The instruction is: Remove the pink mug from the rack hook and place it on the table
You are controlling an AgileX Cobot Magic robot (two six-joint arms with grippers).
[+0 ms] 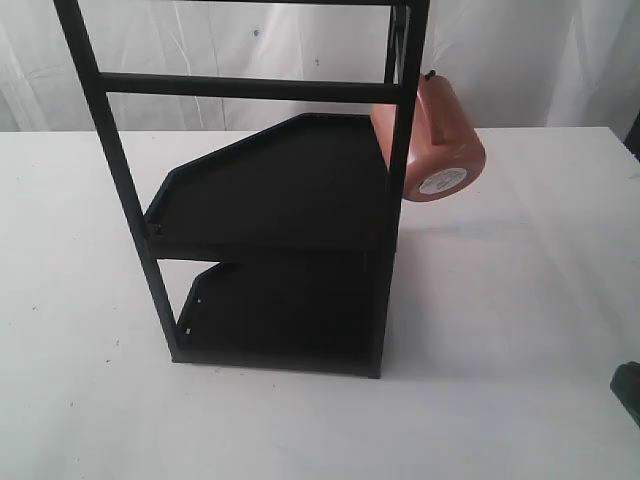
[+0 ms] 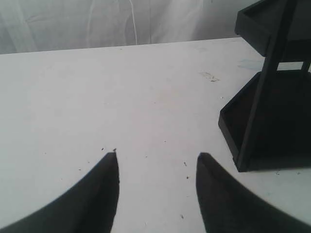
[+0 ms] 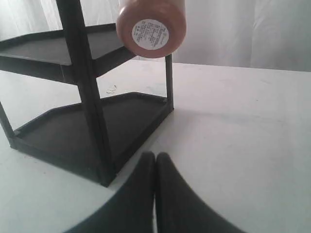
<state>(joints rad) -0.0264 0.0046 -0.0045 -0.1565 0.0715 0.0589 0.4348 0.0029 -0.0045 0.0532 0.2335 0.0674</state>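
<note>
The pink mug (image 1: 432,140) hangs on the right side of the black rack (image 1: 275,190), held at the rack hook (image 1: 428,75), its base with the round white sticker tilted down toward the camera. In the right wrist view the pink mug (image 3: 151,27) shows its stickered base high beside the rack (image 3: 82,97) post. My right gripper (image 3: 156,156) is shut and empty, well up over the white table (image 3: 243,126), well below and short of the mug. My left gripper (image 2: 158,156) is open with nothing between its fingers, over the table (image 2: 121,97), the rack (image 2: 265,107) off to one side.
A dark part of the right arm (image 1: 628,390) shows at the exterior view's right edge. A white curtain (image 1: 250,40) hangs behind the table. Small dark specks dot the tabletop near the left gripper.
</note>
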